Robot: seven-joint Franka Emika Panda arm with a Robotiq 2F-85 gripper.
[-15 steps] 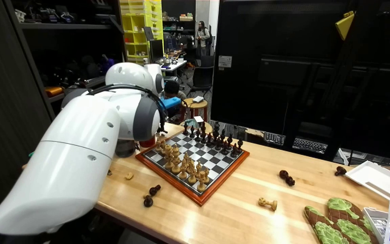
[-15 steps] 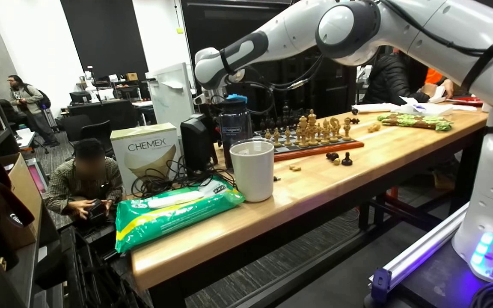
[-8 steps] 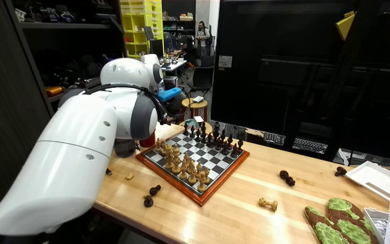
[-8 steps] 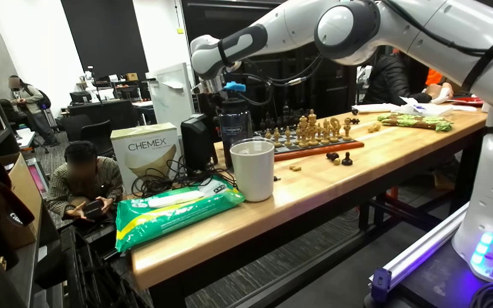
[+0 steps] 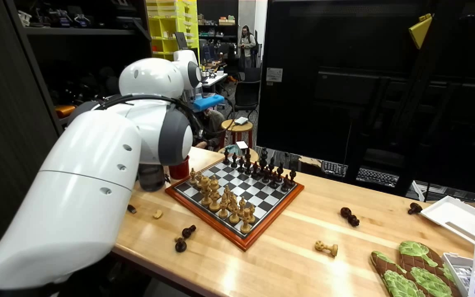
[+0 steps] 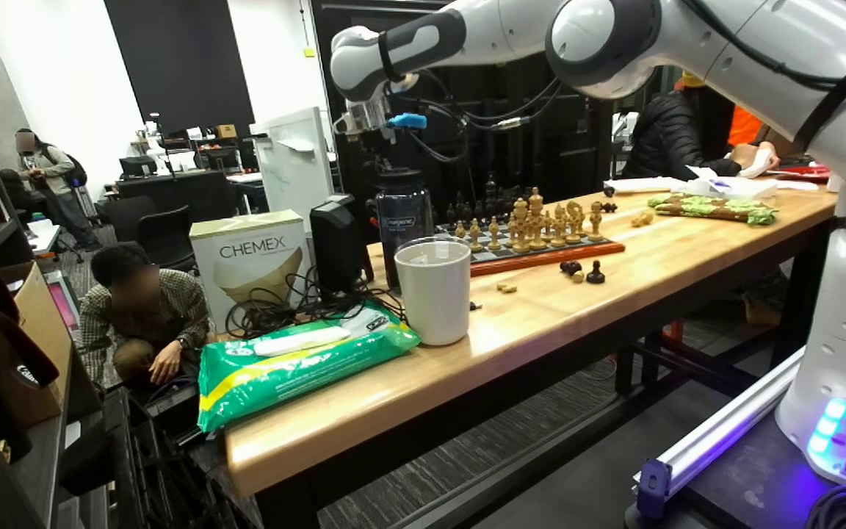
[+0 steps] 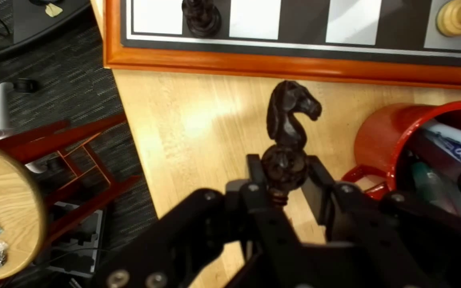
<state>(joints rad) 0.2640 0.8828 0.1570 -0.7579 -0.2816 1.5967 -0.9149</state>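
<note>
The two fingers of the gripper grip a dark knight, one on each side of the round bulb below its neck. The hold likely suits the piece: the bulb is broader to bear on than the slim neck and keeps the carved head free, though a ball between pads could swivel. So the knight sits right between the fingertips; in the wrist view its head reaches past them toward the board, while a ringed stem shows just behind the bulb and the base is hidden. Whether it is quite upright I cannot tell; it appears to be held up off the table. Near the fingers, just beside the board, stands a red mug, its handle toward them; it holds markers, so it probably serves as a pen pot. On the board, dark pieces face pale pieces, presumably ranked as two chess sides. In an exterior view a bottle stands behind a white cup. Well apart from the fingers, a loose piece lies on its side near leafy mitts.
</note>
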